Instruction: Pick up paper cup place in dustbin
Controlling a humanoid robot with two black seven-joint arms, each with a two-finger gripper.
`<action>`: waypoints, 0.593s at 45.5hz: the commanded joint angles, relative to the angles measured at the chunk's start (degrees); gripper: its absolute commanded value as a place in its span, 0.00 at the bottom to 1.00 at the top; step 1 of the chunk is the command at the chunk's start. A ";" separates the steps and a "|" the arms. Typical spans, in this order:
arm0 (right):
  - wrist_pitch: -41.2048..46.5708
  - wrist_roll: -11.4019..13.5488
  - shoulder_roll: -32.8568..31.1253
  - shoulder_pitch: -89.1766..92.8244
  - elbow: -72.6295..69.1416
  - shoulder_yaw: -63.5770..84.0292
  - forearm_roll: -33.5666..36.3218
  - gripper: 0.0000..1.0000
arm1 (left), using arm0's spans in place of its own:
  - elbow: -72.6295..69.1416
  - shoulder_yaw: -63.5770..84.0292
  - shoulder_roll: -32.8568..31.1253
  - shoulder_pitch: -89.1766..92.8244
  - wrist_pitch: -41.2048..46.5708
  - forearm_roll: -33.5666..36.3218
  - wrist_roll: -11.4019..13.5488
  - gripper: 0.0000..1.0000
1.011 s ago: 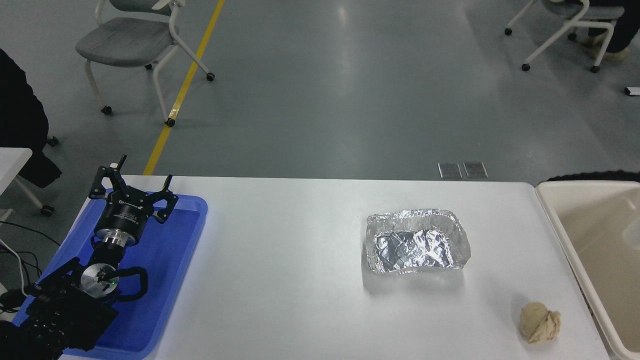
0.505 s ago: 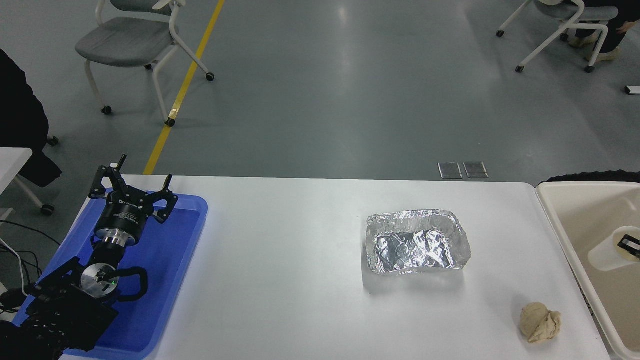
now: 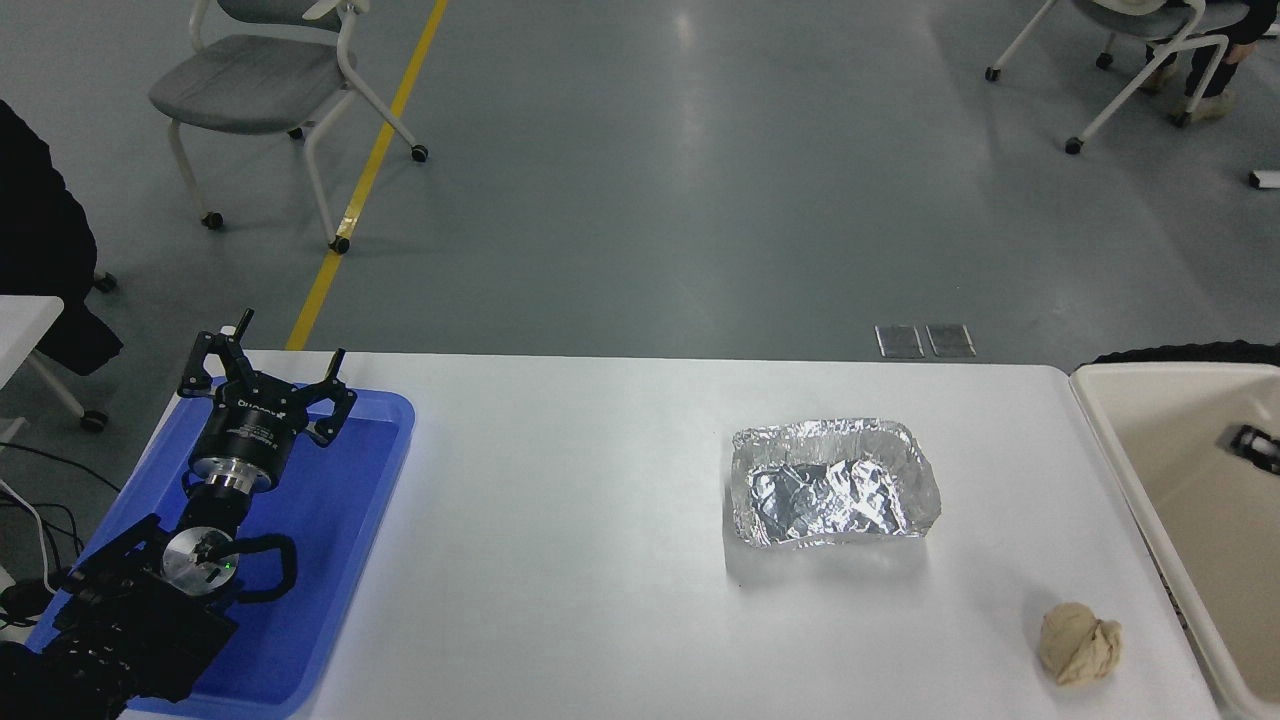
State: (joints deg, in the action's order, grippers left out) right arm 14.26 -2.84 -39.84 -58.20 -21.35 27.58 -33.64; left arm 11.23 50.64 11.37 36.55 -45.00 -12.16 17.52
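On our desk (image 3: pixel 560 560), the tray (image 3: pixel 330 560) lies at nine o'clock, foil tray (image 3: pixel 835 490) centre-right, lump (image 3: pixel 1078 645) at five, dustbin (image 3: pixel 1110 420) at three.

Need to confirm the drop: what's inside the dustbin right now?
Inside the dustbin only a small black piece of the right hand shows at the picture's right edge. No cup is visible; most of the bin lies outside the frame.

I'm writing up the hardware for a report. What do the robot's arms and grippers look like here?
The left arm is matte black with a silver metal wrist ring, a looped black cable and a small green light. The left gripper is black with thin linkage fingers and white lettering. Of the right gripper, only a small black tip shows.
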 commanded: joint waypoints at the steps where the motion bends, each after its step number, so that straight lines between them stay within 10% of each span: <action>1: 4.54 -0.06 -6.65 -27.38 -20.55 19.77 -3.80 1.00 | -0.07 -0.01 -0.04 0.01 0.00 0.03 -0.03 1.00; 27: 30.74 0.03 3.63 -68.27 -60.11 34.38 -0.12 1.00 | 0.10 -0.01 0.05 -0.08 0.00 0.03 -0.03 1.00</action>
State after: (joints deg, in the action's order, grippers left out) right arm 34.37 -2.61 -40.42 -112.85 -66.94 58.83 -37.25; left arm 11.24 50.63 11.41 36.56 -45.00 -12.12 17.49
